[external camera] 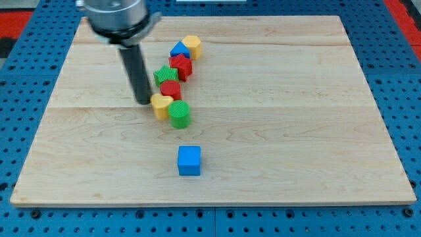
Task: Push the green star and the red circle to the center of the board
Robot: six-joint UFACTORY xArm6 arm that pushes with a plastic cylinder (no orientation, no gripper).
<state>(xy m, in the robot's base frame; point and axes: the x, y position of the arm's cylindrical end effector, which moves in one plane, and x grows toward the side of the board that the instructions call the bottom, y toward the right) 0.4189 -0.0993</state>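
Eight blocks sit on the board (296,131) (no writing anywhere). My tip (144,102) touches the yellow block (161,105) at its left side; green star (165,74) and red circle (171,89) sit just above, touching.

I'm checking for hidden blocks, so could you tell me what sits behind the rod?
Bare board shows left of the rod, blocks to its right. My tip sits left of the yellow block; anything directly behind the rod is covered.
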